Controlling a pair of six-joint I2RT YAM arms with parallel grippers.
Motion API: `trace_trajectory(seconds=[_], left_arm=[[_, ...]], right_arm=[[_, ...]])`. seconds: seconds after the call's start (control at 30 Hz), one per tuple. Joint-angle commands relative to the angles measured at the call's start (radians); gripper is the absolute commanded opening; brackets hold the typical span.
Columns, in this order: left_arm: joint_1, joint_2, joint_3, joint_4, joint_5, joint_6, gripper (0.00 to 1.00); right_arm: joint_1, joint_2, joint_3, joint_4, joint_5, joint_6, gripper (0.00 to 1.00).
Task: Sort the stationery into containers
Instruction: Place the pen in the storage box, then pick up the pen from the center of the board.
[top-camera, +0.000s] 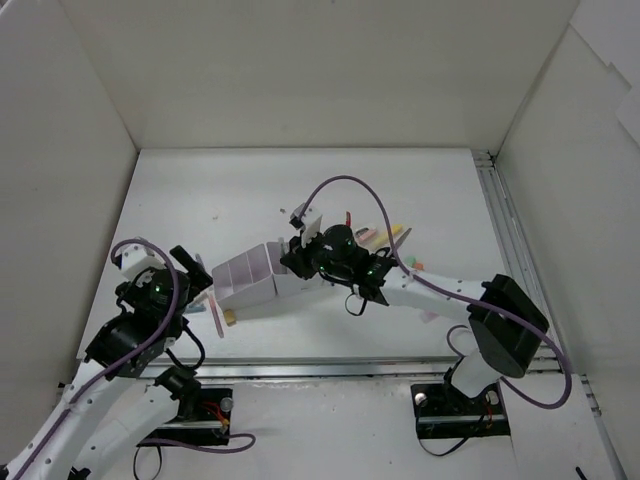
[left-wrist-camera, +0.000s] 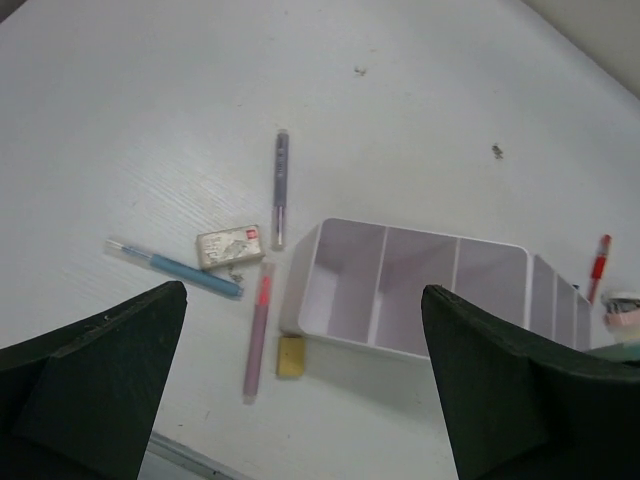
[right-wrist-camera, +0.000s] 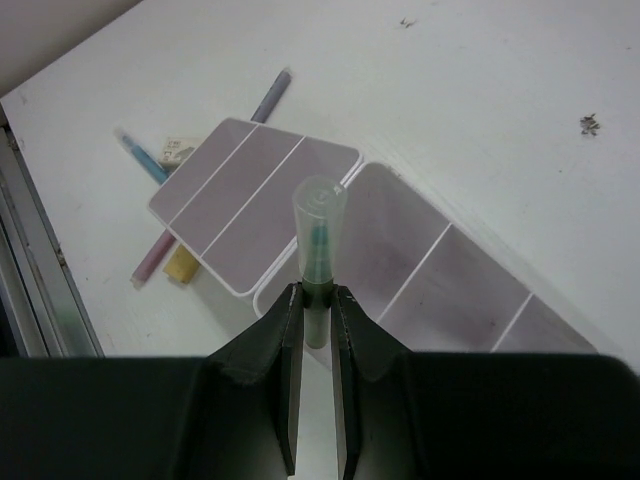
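Right gripper (right-wrist-camera: 315, 296) pinches a clear-capped pen (right-wrist-camera: 319, 212) over the organizer (right-wrist-camera: 240, 200); left gripper (left-wrist-camera: 303, 292) hangs wide open.

On the table (left-wrist-camera: 480, 90), a cluster lies off the left end of the organizer (left-wrist-camera: 310, 280) (as the left wrist view has it). The far pen (left-wrist-camera: 280, 190) runs back from beside the larger eraser (left-wrist-camera: 230, 246), and the left pen (left-wrist-camera: 175, 268) lies left of that eraser. The near pen (left-wrist-camera: 258, 330) lies alongside the end wall, with the small eraser (left-wrist-camera: 291, 356) just right of it. Another pen (left-wrist-camera: 599, 265) lies beyond the right end, and the raised pen (right-wrist-camera: 320, 225) is above the compartments
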Motion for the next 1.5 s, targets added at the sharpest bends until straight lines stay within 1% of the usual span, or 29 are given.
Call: trace_trajectory(seconds=[0.0,0.03,0.07,0.1,0.13,0.17,0.2,0.23,0.3,0.33,0.37,0.4,0.43,0.47,0.57,0.63,0.73,0.87,0.97,1.0,1.03,1.1,1.13,1.17,1.27,1.3,1.37,1.43,1.47], left_arm=[[0.101,0.068,-0.012,0.031,0.089,0.041,0.99],[0.178,0.092,-0.015,0.051,0.123,0.062,1.0],[0.219,0.103,-0.02,0.075,0.216,0.085,0.99],[0.259,0.126,-0.039,0.136,0.269,0.131,0.99],[0.338,0.137,-0.049,0.17,0.318,0.148,0.99],[0.378,0.149,-0.067,0.215,0.396,0.16,0.99],[0.415,0.17,-0.072,0.226,0.428,0.168,0.99],[0.481,0.183,-0.076,0.236,0.452,0.183,1.0],[0.529,0.219,-0.069,0.255,0.492,0.196,0.99],[0.547,0.232,-0.064,0.258,0.499,0.205,0.99],[0.576,0.242,-0.052,0.264,0.513,0.208,0.99],[0.586,0.262,-0.047,0.27,0.522,0.213,0.99],[0.595,0.269,-0.043,0.276,0.531,0.22,0.99],[0.607,0.275,-0.035,0.289,0.547,0.225,1.0],[0.618,0.296,-0.029,0.318,0.555,0.237,1.0],[0.627,0.31,-0.02,0.318,0.555,0.242,1.0],[0.636,0.33,-0.012,0.329,0.558,0.251,0.99],[0.646,0.379,0.006,0.356,0.567,0.256,1.0],[0.665,0.462,0.026,0.374,0.577,0.263,1.0],[0.665,0.48,0.031,0.381,0.584,0.266,0.99],[0.665,0.502,0.042,0.393,0.59,0.266,0.99],[0.665,0.569,0.054,0.399,0.587,0.262,1.0],[0.665,0.591,0.071,0.41,0.59,0.26,1.0],[0.665,0.639,0.085,0.417,0.594,0.262,0.99],[0.665,0.739,0.146,0.43,0.605,0.26,0.94],[0.665,0.762,0.163,0.421,0.59,0.25,0.91],[0.665,0.837,0.215,0.402,0.578,0.242,0.87],[0.665,0.882,0.25,0.378,0.559,0.227,0.83],[0.665,0.922,0.256,0.376,0.561,0.225,0.79]], right_arm=[[0.022,0.018,0.079,0.164,0.009,-0.003,0.0],[0.025,0.049,0.085,0.165,0.012,-0.008,0.0],[0.026,0.063,0.088,0.171,0.014,-0.008,0.0],[0.029,0.086,0.09,0.179,0.012,-0.015,0.0],[0.032,0.095,0.093,0.181,0.014,-0.017,0.0],[0.037,0.104,0.094,0.182,0.017,-0.017,0.0],[0.039,0.11,0.096,0.184,0.018,-0.022,0.01],[0.037,0.124,0.096,0.184,0.018,-0.022,0.07],[0.04,0.141,0.097,0.182,0.02,-0.017,0.12],[0.042,0.147,0.102,0.182,0.017,-0.01,0.19],[0.04,0.15,0.102,0.182,0.017,-0.008,0.23],[0.042,0.155,0.102,0.182,0.015,0.001,0.28],[0.043,0.152,0.101,0.182,0.014,0.004,0.37],[0.043,0.147,0.099,0.182,0.012,0.006,0.4],[0.051,0.112,0.091,0.178,0.023,0.006,0.47],[0.048,0.068,0.078,0.171,0.036,-0.003,0.53],[0.049,-0.015,0.07,0.136,0.069,-0.019,0.59],[0.048,-0.126,0.073,0.041,0.129,-0.032,0.65],[0.048,-0.215,0.081,-0.06,0.19,-0.054,0.71],[0.048,-0.23,0.078,-0.083,0.219,-0.054,0.8],[0.046,-0.245,0.073,-0.123,0.262,-0.051,0.84],[0.048,-0.296,0.052,-0.175,0.338,-0.043,0.98],[0.048,-0.313,0.042,-0.192,0.374,-0.03,0.98],[0.046,-0.346,0.021,-0.207,0.442,-0.019,0.98],[0.04,-0.4,-0.005,-0.279,0.559,0.024,0.98],[0.039,-0.413,-0.02,-0.313,0.582,0.033,0.98],[0.028,-0.445,-0.043,-0.344,0.639,0.061,0.98],[0.019,-0.469,-0.062,-0.372,0.662,0.072,0.98],[0.013,-0.491,-0.077,-0.379,0.684,0.078,0.98]])
